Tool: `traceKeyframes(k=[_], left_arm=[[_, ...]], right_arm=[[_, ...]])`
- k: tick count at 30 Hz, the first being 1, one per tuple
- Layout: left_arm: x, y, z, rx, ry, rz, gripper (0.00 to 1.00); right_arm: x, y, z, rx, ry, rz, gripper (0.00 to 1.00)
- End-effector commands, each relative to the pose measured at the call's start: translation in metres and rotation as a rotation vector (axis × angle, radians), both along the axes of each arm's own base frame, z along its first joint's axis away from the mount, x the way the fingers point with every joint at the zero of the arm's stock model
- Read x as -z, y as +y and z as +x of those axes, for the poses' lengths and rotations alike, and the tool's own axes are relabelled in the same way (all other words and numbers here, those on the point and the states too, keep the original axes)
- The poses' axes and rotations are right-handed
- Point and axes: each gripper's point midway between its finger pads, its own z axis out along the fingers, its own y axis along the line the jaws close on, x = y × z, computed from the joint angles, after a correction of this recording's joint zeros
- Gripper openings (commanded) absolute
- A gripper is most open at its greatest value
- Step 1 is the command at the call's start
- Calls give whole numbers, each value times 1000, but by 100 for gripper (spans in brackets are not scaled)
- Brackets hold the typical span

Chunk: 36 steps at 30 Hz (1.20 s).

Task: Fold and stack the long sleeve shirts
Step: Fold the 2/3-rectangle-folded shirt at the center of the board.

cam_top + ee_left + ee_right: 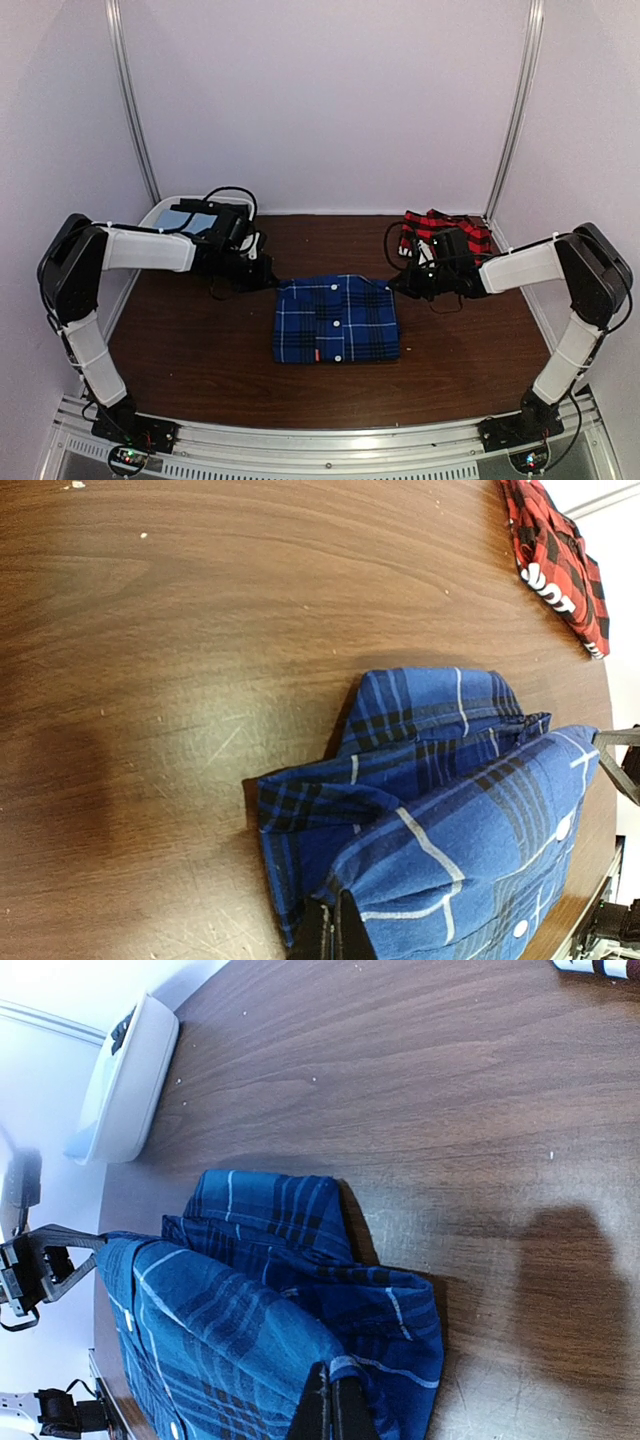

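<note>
Pinching the far corners of the blue shirt (336, 320), centred on the table (190, 350), left gripper (268, 282) and right gripper (397, 286) flank it; its far edge spans between them; red shirt (447, 232) lies behind the right.

Free tabletop (200, 350) around blue shirt (336, 320)

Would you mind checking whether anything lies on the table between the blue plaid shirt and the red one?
Nothing visible does. Only bare table separates the blue plaid shirt from the red-and-black shirt at the far right. The right gripper, shut on the blue shirt's far right corner, hangs over that gap.
</note>
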Motion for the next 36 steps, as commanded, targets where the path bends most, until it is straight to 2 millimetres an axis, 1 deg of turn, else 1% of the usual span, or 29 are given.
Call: traceKeyframes(k=[1, 5, 6, 7, 8, 9, 10, 11, 12, 14, 15, 17, 19, 21, 22, 23, 24, 26, 28, 31, 36], left_arm=[[-4, 13, 32, -60, -65, 19, 0], [2, 1, 50, -17, -74, 21, 0], [-3, -2, 58, -15, -88, 18, 0], [1, -3, 59, -8, -80, 29, 6], [-5, -5, 66, -7, -95, 34, 14], [-7, -5, 70, -11, -97, 44, 26], [-10, -4, 72, -13, -105, 49, 39], [-16, -4, 74, -15, -116, 50, 49], [-21, -4, 75, -18, -128, 50, 56], [-31, 0, 75, -30, -146, 56, 58], [-36, 1, 74, -33, -153, 57, 59], [-45, 0, 69, -27, -163, 48, 57], [-52, -8, 59, -6, -171, 36, 48], [-55, -21, 46, 29, -169, 22, 39], [-56, -27, 41, 45, -165, 13, 33], [-55, -34, 35, 61, -157, 5, 29], [-54, -40, 31, 76, -150, -6, 25], [-46, -52, 24, 108, -122, -25, 18], [-37, -65, 19, 145, -99, -41, 14], [-24, -81, 22, 182, -85, -37, 12], [11, -93, 41, 194, -47, 16, 9]], right_arm=[[-5, -17, 24, 79, -41, -25, 0], [3, -22, 37, 98, -22, -29, 0], [3, -23, 39, 100, -19, -33, 5], [1, -22, 41, 100, -24, -39, 13], [-3, -23, 44, 103, -32, -46, 23], [-8, -24, 46, 104, -44, -56, 32], [-14, -24, 47, 105, -58, -68, 38], [-21, -25, 50, 109, -77, -87, 42], [-26, -26, 50, 110, -90, -113, 45], [-37, -24, 48, 106, -119, -158, 48], [-44, -19, 46, 93, -140, -171, 48], [-55, -2, 39, 46, -182, -182, 47], [-56, 18, 30, -11, -188, -208, 45], [-55, 39, 22, -71, -200, -231, 44], [-53, 50, 19, -99, -207, -242, 43], [-49, 61, 15, -131, -206, -255, 43], [-45, 68, 14, -151, -200, -266, 41], [-33, 78, 14, -187, -180, -282, 39], [-21, 83, 17, -202, -164, -294, 38], [-7, 86, 26, -216, -146, -339, 36], [15, 82, 46, -213, -115, -364, 35]])
